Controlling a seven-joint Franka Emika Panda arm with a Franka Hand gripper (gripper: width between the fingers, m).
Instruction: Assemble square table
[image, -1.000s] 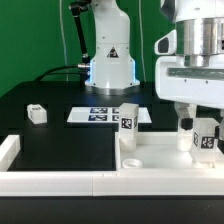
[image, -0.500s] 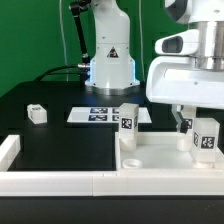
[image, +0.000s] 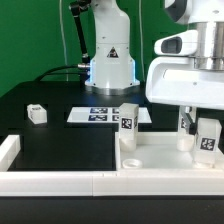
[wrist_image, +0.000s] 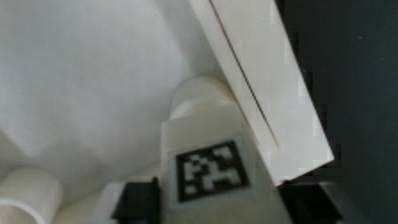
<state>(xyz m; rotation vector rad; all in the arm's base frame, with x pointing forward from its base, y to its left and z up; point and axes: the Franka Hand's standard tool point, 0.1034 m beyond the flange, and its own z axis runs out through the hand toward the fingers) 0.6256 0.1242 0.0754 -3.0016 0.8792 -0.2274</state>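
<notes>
The white square table top (image: 160, 152) lies at the exterior view's right, inside the border walls. One tagged white leg (image: 128, 118) stands upright at its far left corner. My gripper (image: 199, 124) hangs over the top's near right corner and is shut on a second tagged leg (image: 208, 140), which leans slightly. In the wrist view that leg (wrist_image: 214, 160) sits between the two dark fingertips (wrist_image: 137, 200) of the gripper (wrist_image: 228, 206), with the top's raised rim (wrist_image: 267, 90) running beside it. The socket under the leg is hidden.
The marker board (image: 100, 115) lies flat behind the table top. A small white part (image: 37, 114) sits at the far left of the black table. Low white border walls (image: 50, 182) run along the front and left. The robot base (image: 110, 60) stands at the back.
The arm's wrist has turned above the near right corner. The held leg has moved slightly to the exterior view's right and now leans a little. The other leg has not moved.
</notes>
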